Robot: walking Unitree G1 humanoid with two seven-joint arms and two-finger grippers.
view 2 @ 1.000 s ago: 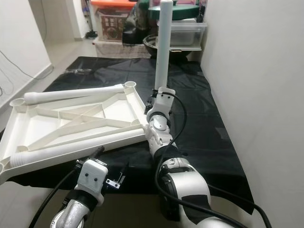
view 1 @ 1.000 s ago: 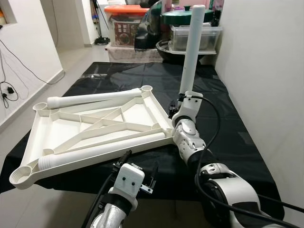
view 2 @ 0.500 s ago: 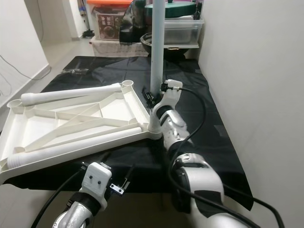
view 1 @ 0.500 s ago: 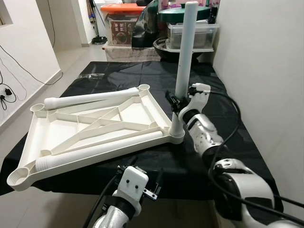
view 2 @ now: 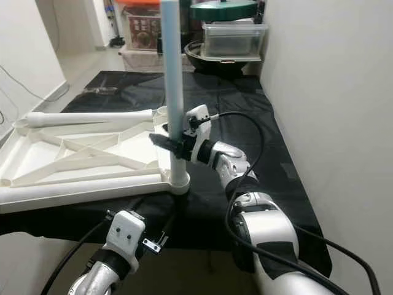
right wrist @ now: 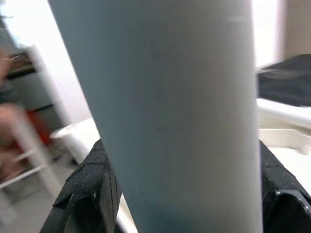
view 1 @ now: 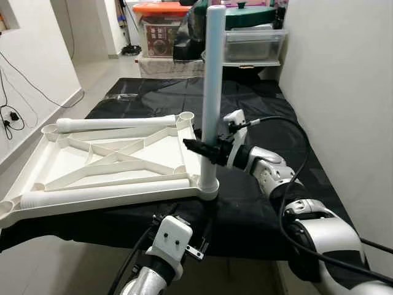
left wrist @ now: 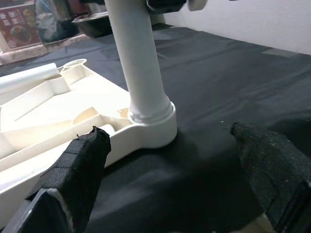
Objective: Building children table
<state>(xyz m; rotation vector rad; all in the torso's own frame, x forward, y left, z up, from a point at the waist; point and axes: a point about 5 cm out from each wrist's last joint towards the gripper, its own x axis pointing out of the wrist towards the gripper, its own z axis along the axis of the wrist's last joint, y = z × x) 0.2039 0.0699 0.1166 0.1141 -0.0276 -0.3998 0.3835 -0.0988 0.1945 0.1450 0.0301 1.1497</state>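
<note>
The white table top lies upside down on the black sheet, ribbed underside facing up. One white leg stands upright in the near right corner socket. The right gripper is clamped around this leg low on its shaft, just above the socket, one black finger on each side of the tube.

Compared with half a second ago, the right arm now reaches in more level from the right, and the leg stands further left in the head view; part of that shift may be camera motion, since the whole scene has moved. A second ago the same leg already stood in the corner socket; it is still seated there, as the left wrist view shows.

Two further legs lie flat on the table top: a far leg along the far edge and a near leg along the near edge. Both lie as before.

The left gripper hangs low at the near edge of the sheet, fingers spread apart and holding nothing, aimed at the socket.

Storage boxes stand at the far end of the room.
</note>
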